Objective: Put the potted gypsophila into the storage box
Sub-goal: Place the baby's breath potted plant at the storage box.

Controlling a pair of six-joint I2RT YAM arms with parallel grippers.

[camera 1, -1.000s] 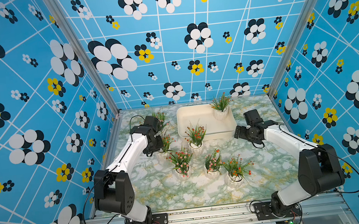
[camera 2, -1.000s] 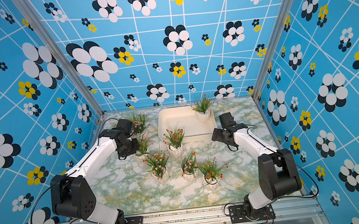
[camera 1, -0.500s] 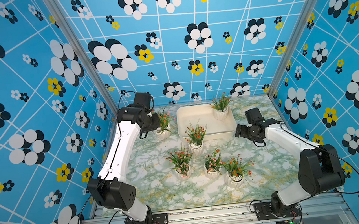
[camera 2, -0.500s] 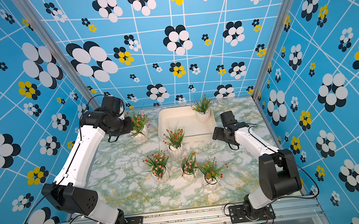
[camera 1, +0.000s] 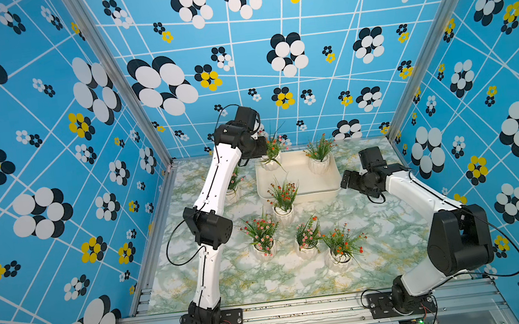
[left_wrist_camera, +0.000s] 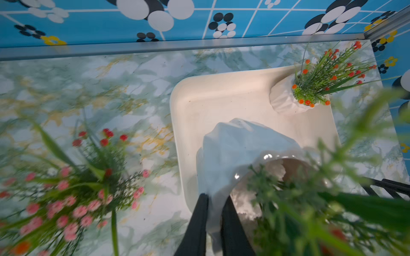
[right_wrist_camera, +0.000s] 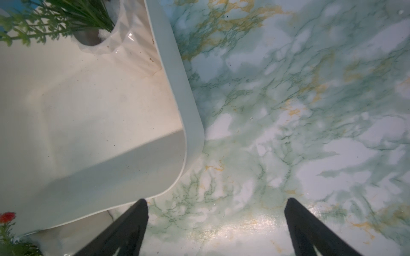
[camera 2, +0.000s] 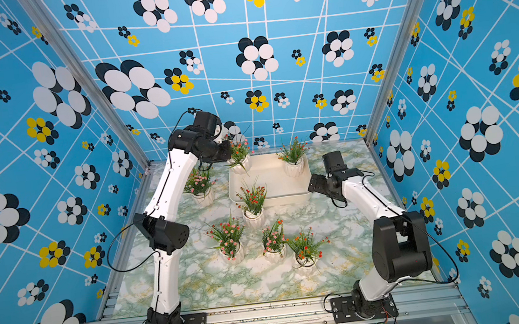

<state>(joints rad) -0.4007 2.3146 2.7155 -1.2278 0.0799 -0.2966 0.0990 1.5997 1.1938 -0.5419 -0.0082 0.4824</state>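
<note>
Left gripper point(left_wrist_camera: 214, 196) pinched on rim of potted gypsophila point(left_wrist_camera: 235, 144), tilted over storage box point(left_wrist_camera: 210, 104), 10 o'clock corner. Second pot point(left_wrist_camera: 285, 98) at 1 o'clock corner; floor between bare. Right gripper point(right_wrist_camera: 216, 204) spread wide, empty, off box's 4 o'clock corner.

links point(camera 1: 219, 174) white | joints point(camera 1: 212, 229) black | fingers point(right_wrist_camera: 131, 226) black, tapered | baseplates point(camera 1: 233, 320) black

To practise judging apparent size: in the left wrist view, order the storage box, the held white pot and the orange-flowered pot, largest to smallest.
1. storage box
2. held white pot
3. orange-flowered pot
The held pot is nearer the camera, so the pots' true sizes may match.
</note>
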